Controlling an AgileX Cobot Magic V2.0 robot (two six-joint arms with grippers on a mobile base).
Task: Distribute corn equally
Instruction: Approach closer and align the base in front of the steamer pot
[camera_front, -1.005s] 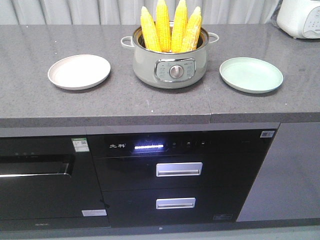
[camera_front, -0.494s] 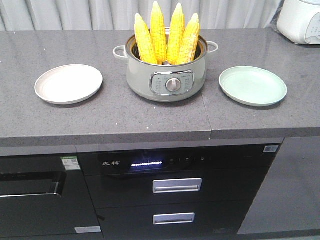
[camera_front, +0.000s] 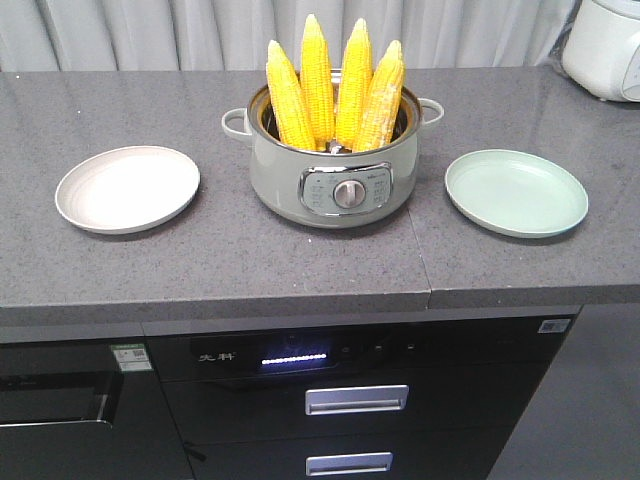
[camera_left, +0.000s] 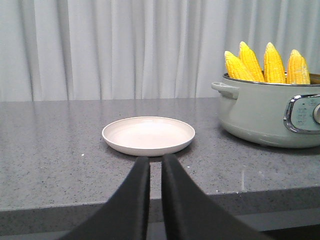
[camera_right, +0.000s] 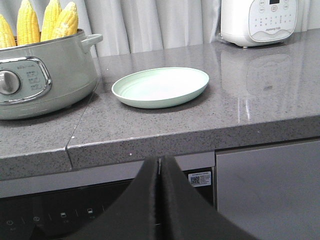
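1. Left wrist view: the left gripper (camera_left: 156, 159) is clenched, with only a thin slit between its two black fingers (camera_left: 135, 200). It sits at the near edge of the countertop (camera_left: 50, 150), touching no object, and points at the cream plate (camera_left: 148, 135).
2. Right wrist view: the right gripper (camera_right: 159, 160) is clenched tight, its fingers pressed against each other. It sits in front of the near counter edge and lines up roughly with the green plate (camera_right: 161, 87).
3. Front view: neither gripper appears.
4. Pot (camera_front: 335, 175): a pale grey-green electric cooker with two side handles and a front control dial. It stands at the centre of the grey countertop, towards the far side.
5. Corn (camera_front: 318, 80): four yellow cobs stand upright in the pot with their pointed tips up, fanned side by side. Their lower ends are hidden below the rim.
6. Cream plate: it lies left of the pot and well apart from it, with its whole inner surface visible.
7. Green plate: it lies right of the pot and well apart from it, with its whole inner surface visible.
8. White appliance (camera_front: 610, 45): it stands at the far right corner of the countertop, beyond the green plate.
9. Two drawers with metal handles (camera_front: 356, 399) sit below the counter, under a lit display strip (camera_front: 294, 358).
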